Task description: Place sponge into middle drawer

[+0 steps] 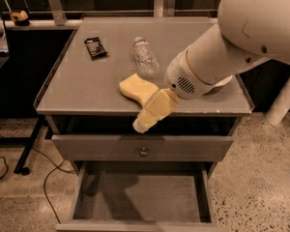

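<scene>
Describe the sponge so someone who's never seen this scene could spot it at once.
Find the grey cabinet top above the open drawer. Near its front edge, just in front of the clear bottle, lies the sponge, with the gripper beside it at the edge. It is the pale yellow, wavy-edged block lying flat; the bottle is clear, the snack bag dark.

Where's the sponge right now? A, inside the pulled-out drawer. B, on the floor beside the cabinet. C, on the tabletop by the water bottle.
C: the sponge lies on the tabletop just in front of the water bottle, with the gripper at the table's front edge right beside it, above the pulled-out drawer.
</scene>
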Controlling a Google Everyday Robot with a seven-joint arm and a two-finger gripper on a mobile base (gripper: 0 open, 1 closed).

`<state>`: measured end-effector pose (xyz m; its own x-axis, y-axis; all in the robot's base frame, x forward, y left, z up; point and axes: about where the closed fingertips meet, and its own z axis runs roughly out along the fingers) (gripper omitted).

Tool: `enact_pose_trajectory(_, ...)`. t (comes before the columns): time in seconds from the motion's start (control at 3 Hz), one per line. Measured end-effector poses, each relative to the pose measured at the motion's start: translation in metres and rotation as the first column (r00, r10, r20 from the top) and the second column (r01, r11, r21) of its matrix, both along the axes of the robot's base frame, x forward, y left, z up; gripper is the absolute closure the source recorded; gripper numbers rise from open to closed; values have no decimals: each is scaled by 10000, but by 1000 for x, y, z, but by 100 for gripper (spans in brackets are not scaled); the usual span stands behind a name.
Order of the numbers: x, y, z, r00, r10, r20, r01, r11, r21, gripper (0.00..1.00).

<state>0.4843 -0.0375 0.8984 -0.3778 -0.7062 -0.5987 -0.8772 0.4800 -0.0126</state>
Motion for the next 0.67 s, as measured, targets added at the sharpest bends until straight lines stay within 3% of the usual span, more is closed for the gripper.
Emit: enact_pose_trajectory(0.67, 18, 1, -7, 9983, -522, 253, 510, 9976, 478, 0)
